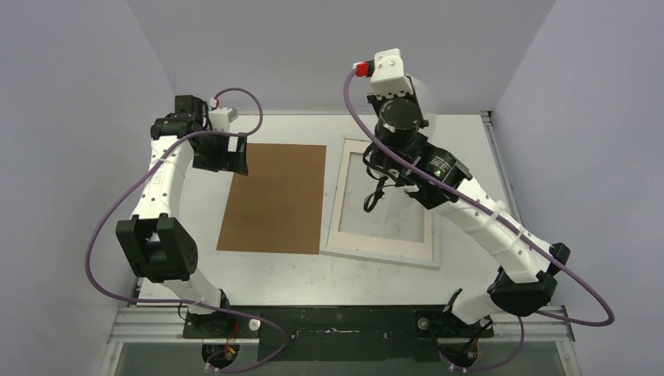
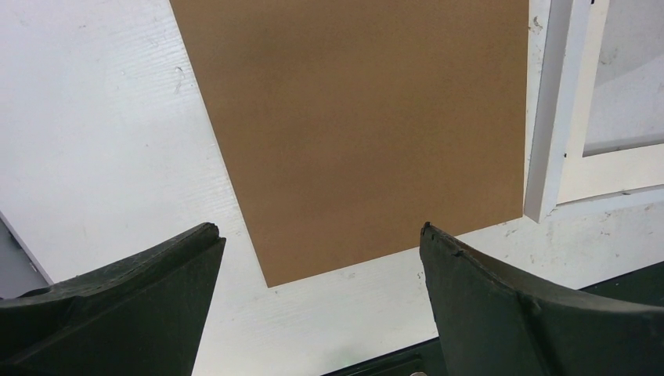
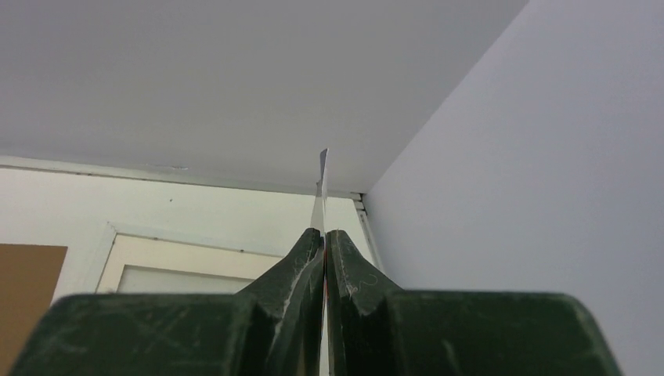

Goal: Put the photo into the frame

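The photo (image 3: pixel 322 184) shows only as a thin pale sheet seen edge-on, rising from between the fingertips of my right gripper (image 3: pixel 323 233), which is shut on it. That gripper is held up above the far end of the frame (image 1: pixel 382 251), a white-bordered rectangle with a clear middle lying flat on the table, whose far edge (image 3: pixel 196 252) shows just past the fingers. My left gripper (image 1: pixel 233 160) hangs open and holds nothing, its fingers (image 2: pixel 188 258) spread wide over a corner of the brown board. The photo's printed face is hidden.
A plain brown backing board (image 1: pixel 276 200) lies flat left of the frame, almost touching it, and appears again as the brown backing board (image 2: pixel 360 117) below the left gripper. The frame's white border (image 2: pixel 548 117) lies to its right. Grey walls close the table on three sides.
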Robot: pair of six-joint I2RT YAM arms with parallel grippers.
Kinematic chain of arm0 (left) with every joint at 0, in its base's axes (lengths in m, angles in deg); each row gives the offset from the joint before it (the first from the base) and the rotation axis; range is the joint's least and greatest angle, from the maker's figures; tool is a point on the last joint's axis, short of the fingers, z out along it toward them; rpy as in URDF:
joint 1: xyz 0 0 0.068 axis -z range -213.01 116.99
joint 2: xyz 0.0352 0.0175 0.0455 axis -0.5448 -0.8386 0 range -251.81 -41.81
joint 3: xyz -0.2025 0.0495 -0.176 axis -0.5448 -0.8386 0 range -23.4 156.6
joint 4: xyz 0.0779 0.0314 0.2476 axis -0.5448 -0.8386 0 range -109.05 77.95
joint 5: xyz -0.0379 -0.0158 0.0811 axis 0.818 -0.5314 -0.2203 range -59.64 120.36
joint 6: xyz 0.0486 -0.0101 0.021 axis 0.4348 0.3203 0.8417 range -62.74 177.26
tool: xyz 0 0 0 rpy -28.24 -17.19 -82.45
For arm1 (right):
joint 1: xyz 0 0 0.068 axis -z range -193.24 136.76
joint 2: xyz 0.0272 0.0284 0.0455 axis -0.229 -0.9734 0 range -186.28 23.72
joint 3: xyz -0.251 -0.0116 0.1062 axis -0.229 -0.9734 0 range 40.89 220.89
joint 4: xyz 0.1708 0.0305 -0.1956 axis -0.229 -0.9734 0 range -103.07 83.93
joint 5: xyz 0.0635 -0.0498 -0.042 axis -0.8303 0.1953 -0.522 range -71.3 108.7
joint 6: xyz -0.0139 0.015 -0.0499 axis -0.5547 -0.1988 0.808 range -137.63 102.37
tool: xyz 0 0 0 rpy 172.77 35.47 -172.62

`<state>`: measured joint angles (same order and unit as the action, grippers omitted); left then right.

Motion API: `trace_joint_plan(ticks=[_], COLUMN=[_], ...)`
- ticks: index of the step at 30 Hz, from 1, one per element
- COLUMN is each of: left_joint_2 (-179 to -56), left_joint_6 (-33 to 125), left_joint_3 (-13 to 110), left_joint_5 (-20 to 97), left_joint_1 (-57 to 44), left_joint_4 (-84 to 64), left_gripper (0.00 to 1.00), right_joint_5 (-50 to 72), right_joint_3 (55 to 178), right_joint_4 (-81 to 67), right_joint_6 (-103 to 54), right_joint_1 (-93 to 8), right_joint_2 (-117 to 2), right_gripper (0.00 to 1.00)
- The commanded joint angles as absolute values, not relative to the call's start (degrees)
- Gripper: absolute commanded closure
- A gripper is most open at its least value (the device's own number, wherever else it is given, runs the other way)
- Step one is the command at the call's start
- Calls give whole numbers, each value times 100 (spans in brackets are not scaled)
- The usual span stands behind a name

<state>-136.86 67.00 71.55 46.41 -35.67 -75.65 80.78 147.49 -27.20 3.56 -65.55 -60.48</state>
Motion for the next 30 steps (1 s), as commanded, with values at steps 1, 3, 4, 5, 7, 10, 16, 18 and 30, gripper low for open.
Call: trace_joint_plan(ticks=[1,3,4,5,7,10,16,18,30], left_joint_2=[-13436,-13449,-13448,-13445,-13453,-13445,-13410,-13387,-13273], left_joint_6=[6758,6738,6736,6736,6746,6763,6796,6802,6916], left_joint_3=[7131,7109,7100,7095,7082,7082,7047,7009,6735], left_joint_5=[4598,4608,4611,4613,4609,4599,4661,4666,4776], left_joint_1=[-3593,-3595,-3601,-3602,-3606,-3640,-3726,-3751,-3949], left_joint_4=[-7407,-7401,-7386,-7389,-7386,-7384,-7384,-7378,-7306], left_gripper=[3,3,3,4,4,4,3,4,4], right_joint_5=[7638,7438,7421,7458,7560,7743,7677,7590,6962], right_joint_3=[14167,13614,13331,13095,12805,12516,12483,12589,12210], right_joint_4=[-1647,-1474,-1356,-1247,-1195,-1096,-813,-736,-1772], right_joint_6=[1626,1777,1891,1981,2086,2309,2286,2265,1220], right_joint_1=[-6889,-7050,-7134,-7211,-7394,-7696,-8234,-8401,-9041], right_joint_2=[-6004,-6045,-6085,-6166,-6401,-6765,-7173,-7325,-7830], right_gripper=[95,95,95,95,95,95,95,95,95])
